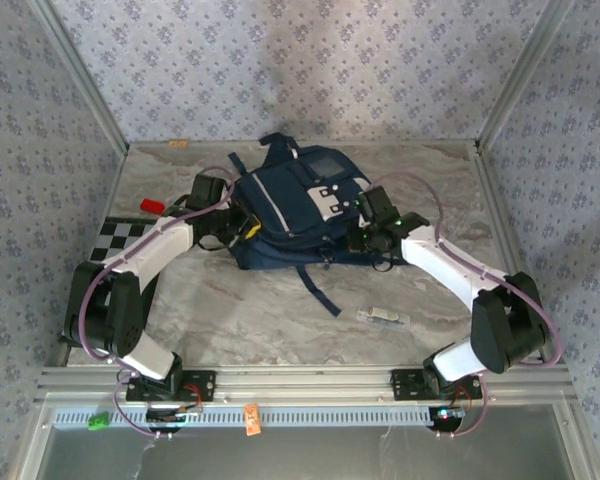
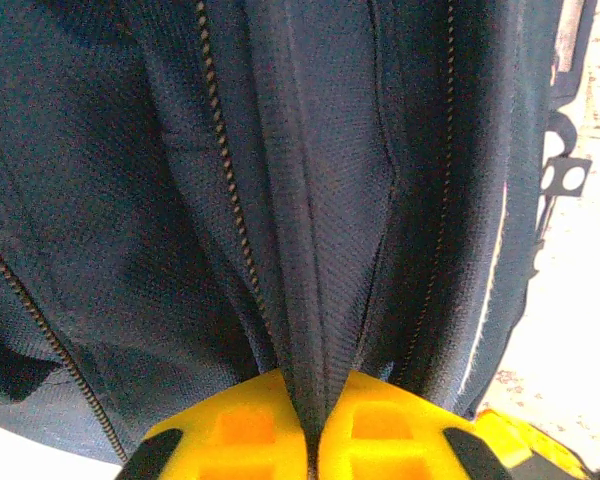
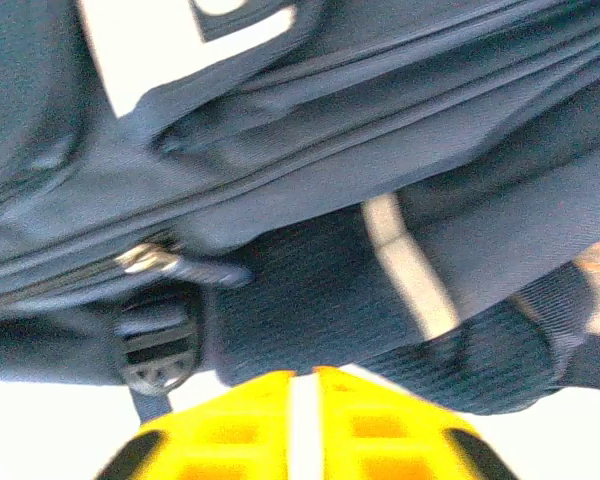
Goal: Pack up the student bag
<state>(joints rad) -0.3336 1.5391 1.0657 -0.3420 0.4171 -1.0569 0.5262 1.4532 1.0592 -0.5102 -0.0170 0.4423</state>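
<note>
The student bag (image 1: pixel 295 205), navy blue with white patches, lies flat at the back middle of the table, and a dark strap (image 1: pixel 318 288) trails toward me. My left gripper (image 1: pixel 242 228) is at the bag's left side. In the left wrist view its yellow fingers (image 2: pixel 240 420) pinch a raised fold of navy fabric (image 2: pixel 320 250) between two zip lines, so the left gripper (image 2: pixel 315 385) is shut on it. My right gripper (image 1: pixel 365 235) is at the bag's right side. The right gripper (image 3: pixel 305 375) stands a narrow slit apart, with nothing between the fingers, just short of the bag's dark mesh (image 3: pixel 300 290).
A small white object (image 1: pixel 382 316) lies on the marble tabletop in front of the bag. At the left edge lie a black-and-white checker board (image 1: pixel 120 238) and a red block (image 1: pixel 152 206). Metal frame posts and patterned walls close in the table on three sides.
</note>
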